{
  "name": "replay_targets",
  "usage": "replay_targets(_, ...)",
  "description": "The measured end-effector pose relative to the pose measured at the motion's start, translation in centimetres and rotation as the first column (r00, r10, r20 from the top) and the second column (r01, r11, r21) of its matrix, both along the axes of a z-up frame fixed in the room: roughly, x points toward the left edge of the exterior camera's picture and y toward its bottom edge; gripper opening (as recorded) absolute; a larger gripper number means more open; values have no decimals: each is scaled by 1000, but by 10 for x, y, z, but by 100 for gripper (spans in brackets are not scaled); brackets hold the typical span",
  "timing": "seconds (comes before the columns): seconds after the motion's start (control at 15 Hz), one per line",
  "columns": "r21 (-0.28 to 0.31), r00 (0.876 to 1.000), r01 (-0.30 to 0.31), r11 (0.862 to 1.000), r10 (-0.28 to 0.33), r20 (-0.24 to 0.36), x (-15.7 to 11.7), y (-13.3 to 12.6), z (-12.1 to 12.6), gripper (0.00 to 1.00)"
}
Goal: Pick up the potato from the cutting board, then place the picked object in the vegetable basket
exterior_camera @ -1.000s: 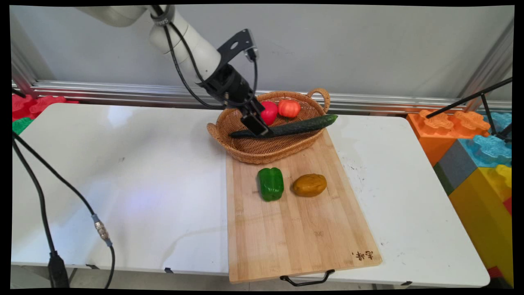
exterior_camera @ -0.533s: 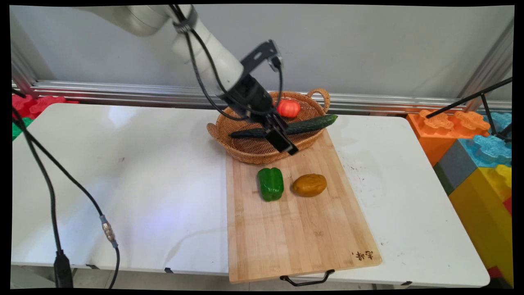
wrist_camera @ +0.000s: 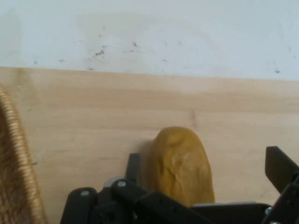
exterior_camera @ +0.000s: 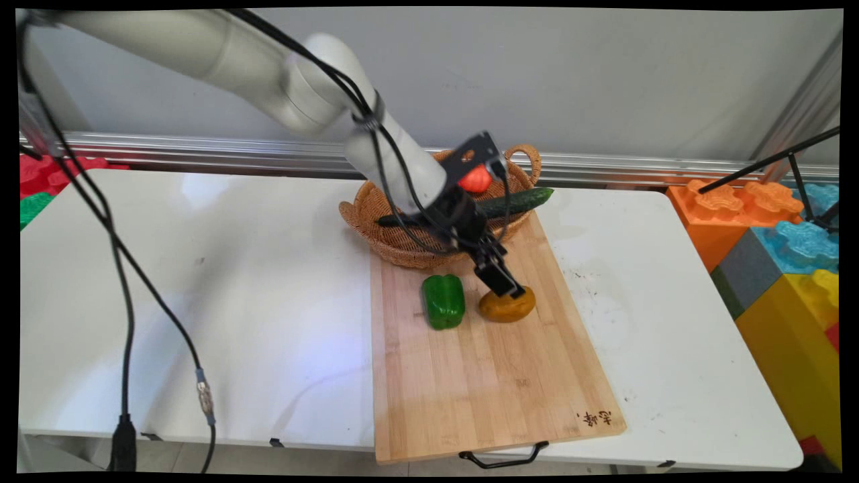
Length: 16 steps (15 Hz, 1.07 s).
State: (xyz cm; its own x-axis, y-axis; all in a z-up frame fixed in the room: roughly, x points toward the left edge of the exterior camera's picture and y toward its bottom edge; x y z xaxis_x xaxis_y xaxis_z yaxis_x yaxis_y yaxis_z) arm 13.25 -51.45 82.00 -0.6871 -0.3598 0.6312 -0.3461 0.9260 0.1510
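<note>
Gripper (exterior_camera: 511, 292) had swung out of wicker basket (exterior_camera: 402, 251) and dropped over brown potato (wrist_camera: 181, 163) on cutting board (exterior_camera: 483, 376). Jaws spread wide, straddling potato, not yet closed. Green pepper (exterior_camera: 443, 301) just beside; cucumber (exterior_camera: 523, 199) lay in basket.

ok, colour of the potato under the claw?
Brownish yellow, mustard-like. The potato shows best in the hand view, between the open claw fingers.

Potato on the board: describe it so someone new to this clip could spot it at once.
Find the wooden cutting board on the white table, just in front of the wicker basket. Two things lie on it side by side: a green bell pepper and, to its right, the potato. It is the brownish-yellow lump directly under the gripper.
</note>
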Motion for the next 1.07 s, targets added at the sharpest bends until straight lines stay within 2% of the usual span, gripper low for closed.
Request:
replay_targets(0.6,-19,999,32,999,-31,40,-27,-7,-57,100)
replay_targets(0.67,-26,998,40,999,-39,45,-28,-8,-59,0)
replay_targets(1.07,-50,996,75,996,-72,61,-24,-6,-60,0)
